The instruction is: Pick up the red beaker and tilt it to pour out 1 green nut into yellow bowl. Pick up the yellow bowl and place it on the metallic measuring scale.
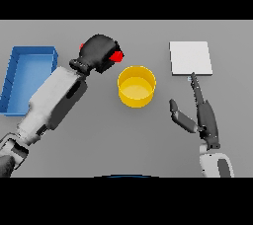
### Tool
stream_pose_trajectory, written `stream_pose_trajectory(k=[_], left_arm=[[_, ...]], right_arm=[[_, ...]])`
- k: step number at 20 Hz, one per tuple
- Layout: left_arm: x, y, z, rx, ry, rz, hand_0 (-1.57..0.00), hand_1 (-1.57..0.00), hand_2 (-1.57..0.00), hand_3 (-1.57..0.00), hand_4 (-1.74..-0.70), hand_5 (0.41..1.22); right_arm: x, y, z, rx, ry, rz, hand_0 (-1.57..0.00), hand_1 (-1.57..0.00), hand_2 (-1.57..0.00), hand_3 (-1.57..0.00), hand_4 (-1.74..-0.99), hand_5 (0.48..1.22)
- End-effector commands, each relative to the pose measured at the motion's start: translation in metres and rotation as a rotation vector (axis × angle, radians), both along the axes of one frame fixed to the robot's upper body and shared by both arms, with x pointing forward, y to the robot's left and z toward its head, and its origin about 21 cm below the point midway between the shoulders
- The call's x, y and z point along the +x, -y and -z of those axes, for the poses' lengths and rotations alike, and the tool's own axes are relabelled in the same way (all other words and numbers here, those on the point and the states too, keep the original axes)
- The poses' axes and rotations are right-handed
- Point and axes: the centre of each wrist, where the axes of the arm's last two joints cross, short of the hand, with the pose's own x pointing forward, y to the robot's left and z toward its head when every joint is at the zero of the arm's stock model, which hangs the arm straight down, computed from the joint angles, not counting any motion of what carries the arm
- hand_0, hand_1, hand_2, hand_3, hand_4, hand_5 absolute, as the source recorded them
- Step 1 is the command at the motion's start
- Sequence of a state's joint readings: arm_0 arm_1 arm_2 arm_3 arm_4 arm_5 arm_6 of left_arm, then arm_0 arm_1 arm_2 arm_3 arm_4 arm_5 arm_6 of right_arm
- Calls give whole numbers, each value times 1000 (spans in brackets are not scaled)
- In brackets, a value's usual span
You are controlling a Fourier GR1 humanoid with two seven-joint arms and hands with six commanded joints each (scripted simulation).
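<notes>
Fingers of left hand (99,51) wrapped round red beaker (116,56), upper centre; pouring step; next, tilt toward yellow bowl (136,87); right hand (205,115) open.

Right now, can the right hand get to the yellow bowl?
Probably yes. The right hand is open, holding nothing, and only bare table lies between it and the yellow bowl. The left hand with the red beaker sits on the bowl's far side.

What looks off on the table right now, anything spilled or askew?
Nothing stands out. The left hand is closed around the red beaker beside the upright yellow bowl; no nut visible on the table.
</notes>
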State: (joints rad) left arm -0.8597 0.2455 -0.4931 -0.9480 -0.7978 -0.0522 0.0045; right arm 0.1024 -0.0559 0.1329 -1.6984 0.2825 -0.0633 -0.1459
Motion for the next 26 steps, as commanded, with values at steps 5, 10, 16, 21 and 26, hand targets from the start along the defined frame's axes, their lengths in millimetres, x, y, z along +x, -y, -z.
stream_pose_trajectory(k=[5,10,16,21,26], left_arm=[[6,29,-14,357,9,111,-1570,-1570,-1570,-1570,-1582,1212],[12,50,-16,614,50,167,-1571,-1571,-1571,-1571,-1685,1218],[18,62,-22,849,144,202,-1571,-1571,-1571,-1571,-1726,1220],[13,74,-14,923,226,238,-1571,-1571,-1571,-1571,-1736,1221],[5,94,-11,1061,316,294,-1571,-1571,-1571,-1571,-1735,1221]], right_arm=[[-2,0,2,14,9,-20,1,1,1,1,-1063,681],[2,-1,1,14,-28,-23,1,1,1,1,-1067,684],[2,-1,3,18,-10,-28,1,1,1,1,-1060,700],[0,-2,6,40,-7,-42,1,1,1,1,-1058,700],[2,-6,1,17,-10,-13,1,1,1,1,-1082,677]])
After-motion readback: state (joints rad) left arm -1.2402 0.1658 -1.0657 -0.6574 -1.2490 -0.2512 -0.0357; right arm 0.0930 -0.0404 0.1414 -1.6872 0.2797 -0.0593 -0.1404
